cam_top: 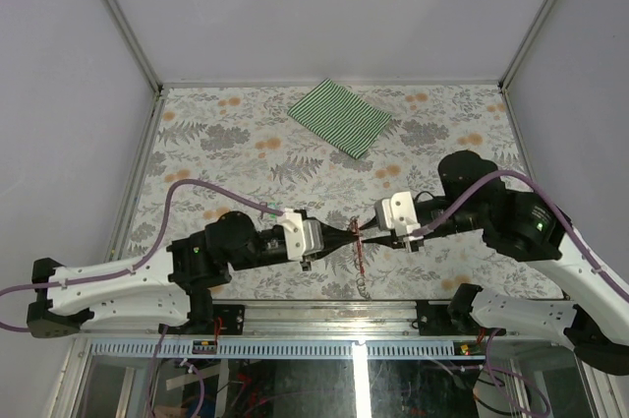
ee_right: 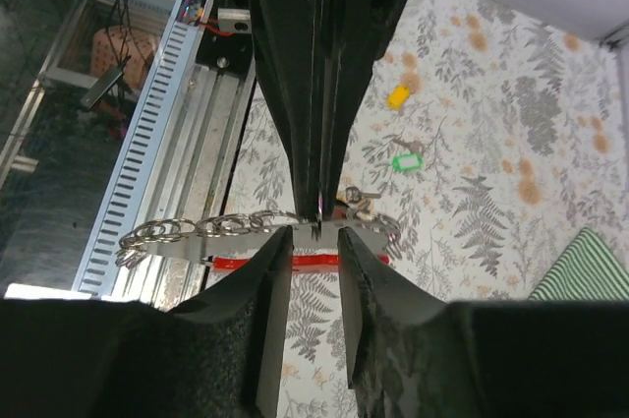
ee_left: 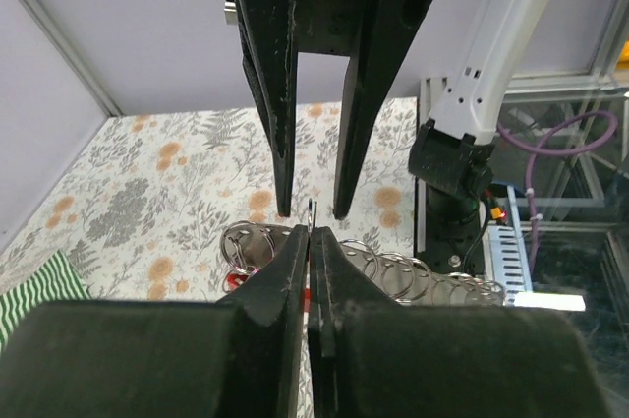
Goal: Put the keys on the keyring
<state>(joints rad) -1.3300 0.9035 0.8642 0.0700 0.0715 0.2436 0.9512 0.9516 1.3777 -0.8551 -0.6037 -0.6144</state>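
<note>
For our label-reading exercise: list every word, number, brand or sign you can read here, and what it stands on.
No text is readable in any view.
Yellow key head, green key head, red keyring: no writing visible, though the key heads are too small to be sure.

So the tabletop (cam_top: 216, 143) has this grey-and-orange floral print all over it. A green striped cloth (cam_top: 341, 116) lies flat at the far side, a bit right of centre, turned at an angle. Two small keys also lie on the print close together, a yellow-headed key (ee_right: 397, 96) and a green-headed key (ee_right: 405, 161), not touching.
</note>
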